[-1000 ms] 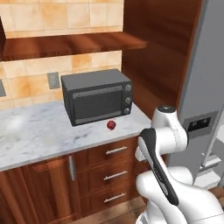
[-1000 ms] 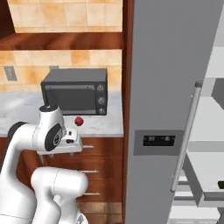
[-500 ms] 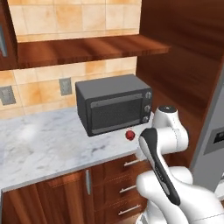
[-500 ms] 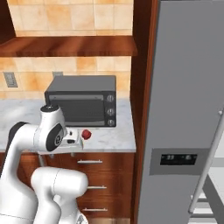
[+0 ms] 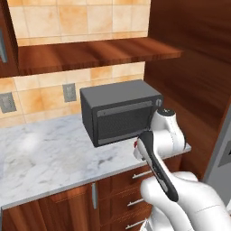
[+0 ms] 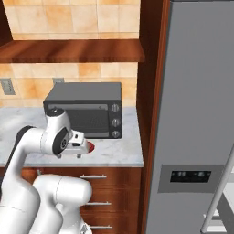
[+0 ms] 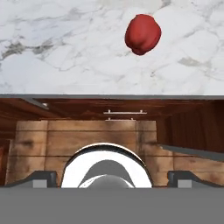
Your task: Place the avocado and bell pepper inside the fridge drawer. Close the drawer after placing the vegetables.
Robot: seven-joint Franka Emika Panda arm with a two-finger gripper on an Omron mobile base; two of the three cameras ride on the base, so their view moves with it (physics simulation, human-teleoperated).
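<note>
Desk (image 5: 49, 158): white marble over wooden drawers.
Microwave (image 5: 118, 110): dark, at the back of the desk.
Bell pepper (image 7: 142, 34): red, on the marble at 1 o'clock in the hand view, untouched.
Fingers (image 7: 111, 178): spread wide, holding nothing.
Fridge (image 6: 196, 114): grey, right of the desk.

— Where's the pepper (image 7: 142, 34) from where you sit?
— On the counter (image 5: 45, 158), just in front of the microwave (image 5: 118, 113), near the counter's front edge.
— And around it?
— You've got drawers (image 6: 98, 176) below, a shelf (image 5: 90, 54) above the microwave, and the fridge (image 6: 196, 114) to the right.
</note>
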